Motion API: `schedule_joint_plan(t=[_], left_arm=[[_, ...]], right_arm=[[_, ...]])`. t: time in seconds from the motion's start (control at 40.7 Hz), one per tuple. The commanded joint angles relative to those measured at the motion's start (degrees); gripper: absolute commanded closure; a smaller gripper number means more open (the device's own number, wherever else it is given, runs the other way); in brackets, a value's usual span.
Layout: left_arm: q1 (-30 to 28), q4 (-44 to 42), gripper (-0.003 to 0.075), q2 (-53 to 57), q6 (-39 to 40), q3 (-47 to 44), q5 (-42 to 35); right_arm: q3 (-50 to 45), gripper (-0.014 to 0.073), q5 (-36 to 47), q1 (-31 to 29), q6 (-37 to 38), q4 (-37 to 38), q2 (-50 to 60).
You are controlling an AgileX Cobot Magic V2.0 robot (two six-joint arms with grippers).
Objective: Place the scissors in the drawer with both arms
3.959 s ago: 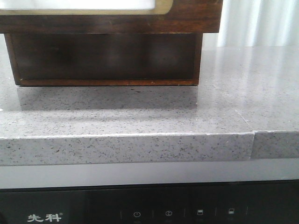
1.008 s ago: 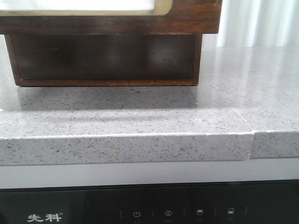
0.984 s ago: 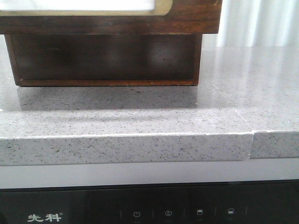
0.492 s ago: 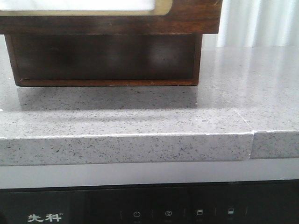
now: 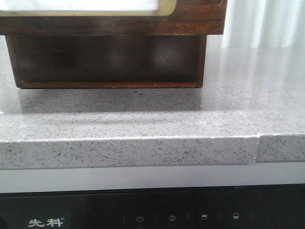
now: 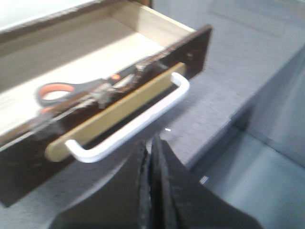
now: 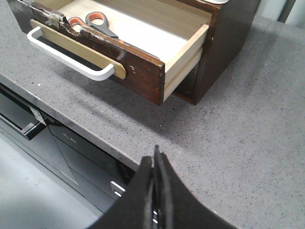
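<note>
The drawer (image 7: 143, 67) stands pulled open from its dark wooden cabinet (image 7: 228, 38); its front carries a gold-rimmed panel and a white bar handle (image 7: 71, 59). The scissors (image 7: 93, 23) lie inside on the pale drawer floor, also seen in the left wrist view (image 6: 71, 90) behind the drawer front (image 6: 119, 105). My left gripper (image 6: 148, 148) is shut and empty, just in front of the white handle (image 6: 133, 124). My right gripper (image 7: 155, 160) is shut and empty, over the counter's edge away from the drawer. In the front view only the drawer's lower front shows.
The speckled grey counter (image 5: 143, 119) has a front edge with a seam (image 5: 257, 143) at the right. Below it is a black appliance panel (image 5: 143, 217) with touch icons. White curtains (image 5: 267, 24) hang behind.
</note>
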State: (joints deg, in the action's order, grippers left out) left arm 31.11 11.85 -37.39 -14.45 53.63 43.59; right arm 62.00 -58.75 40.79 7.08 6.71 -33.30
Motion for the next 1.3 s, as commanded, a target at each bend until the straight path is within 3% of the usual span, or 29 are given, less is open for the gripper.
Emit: schedule_joint_plan(t=[0.0,0.246,0.541,0.664,0.836,1.008,1.279], left_arm=[[-4.7,-2.1,0.0741,2.1,0.0,-0.1,-9.4],[-21.8,-2.8,0.0741,13.0,0.0,-13.6,-26.3],[-33.2,-2.9,0.0741,22.1,0.0,-24.9,-27.2],[-33.4,-4.5,0.0741,26.3,2.2,-30.3,-29.3],[-32.1,-12.7,0.0741,32.1,15.5,-38.5,-31.8],[-31.8,-10.8,0.0741,34.5,15.9,-45.8,-34.3],[-29.2,-10.8,0.0741,38.8,14.8,-55.5,-47.1]], right_arm=[[1.3,0.0660,4.4,-0.2,-0.5,1.0,-0.2],[1.3,0.0660,4.4,-0.2,-0.5,1.0,-0.2],[1.3,0.0660,4.4,-0.2,-0.5,1.0,-0.2],[1.3,0.0660,4.4,-0.2,-0.5,1.0,-0.2],[1.3,0.0660,4.4,-0.2,-0.5,1.0,-0.2],[1.3,0.0660,4.4,-0.2,-0.5,1.0,-0.2],[1.3,0.0660,4.4,-0.2,-0.5,1.0,-0.2]])
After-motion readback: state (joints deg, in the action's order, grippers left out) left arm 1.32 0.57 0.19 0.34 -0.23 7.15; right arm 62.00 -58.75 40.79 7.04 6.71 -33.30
